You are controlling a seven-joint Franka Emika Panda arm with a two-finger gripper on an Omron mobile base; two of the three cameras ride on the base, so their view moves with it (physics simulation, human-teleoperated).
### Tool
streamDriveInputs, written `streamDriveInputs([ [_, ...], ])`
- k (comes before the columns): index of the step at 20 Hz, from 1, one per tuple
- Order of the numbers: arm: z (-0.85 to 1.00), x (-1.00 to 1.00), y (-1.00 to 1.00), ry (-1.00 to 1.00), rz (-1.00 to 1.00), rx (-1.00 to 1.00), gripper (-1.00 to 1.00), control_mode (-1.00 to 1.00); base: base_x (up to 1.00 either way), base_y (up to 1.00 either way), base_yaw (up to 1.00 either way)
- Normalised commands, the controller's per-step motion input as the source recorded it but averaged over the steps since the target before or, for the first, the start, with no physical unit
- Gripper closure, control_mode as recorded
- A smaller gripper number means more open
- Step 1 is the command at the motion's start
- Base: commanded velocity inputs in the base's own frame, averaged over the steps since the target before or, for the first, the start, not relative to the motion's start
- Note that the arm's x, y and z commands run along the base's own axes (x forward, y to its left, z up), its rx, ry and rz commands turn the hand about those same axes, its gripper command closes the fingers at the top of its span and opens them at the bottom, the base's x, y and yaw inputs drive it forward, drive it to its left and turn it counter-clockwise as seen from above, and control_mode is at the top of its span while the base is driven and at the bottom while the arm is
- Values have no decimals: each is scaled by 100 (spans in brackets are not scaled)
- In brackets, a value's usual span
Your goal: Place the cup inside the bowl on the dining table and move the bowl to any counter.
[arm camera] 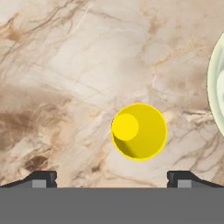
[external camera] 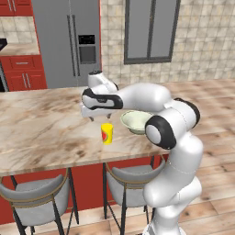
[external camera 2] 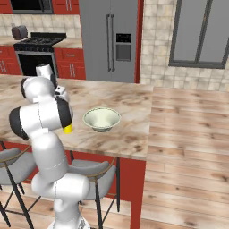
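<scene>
The cup (external camera: 107,133) stands upright on the marble counter (external camera: 41,128), near its front edge, apart from the bowl (external camera: 134,122). In the hand view we see the cup (arm camera: 139,131) from straight above, with the bowl's rim (arm camera: 216,87) at about 2 o'clock from it, well clear. We find the tool (arm camera: 112,178) above the cup, its fingertips (arm camera: 42,178) spread wide and pinching nothing; the cup sits below them, not touching. In the left base view the tool (external camera: 97,117) hangs at 11 o'clock of the cup. Grey stools (external camera: 34,197) stand below the counter edge.
</scene>
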Motion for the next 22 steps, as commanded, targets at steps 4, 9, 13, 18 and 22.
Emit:
streamDriveInputs([
  [4,-16,13,0,0,0,0,-100,-100,0,0,0],
  [9,-8,13,0,0,0,0,-100,-100,0,0,0],
  [13,-1,16,0,0,0,0,-100,-100,0,0,0],
  [18,-3,18,0,0,0,0,-100,-100,0,0,0],
  [22,-5,8,0,0,0,0,-100,-100,0,0,0],
])
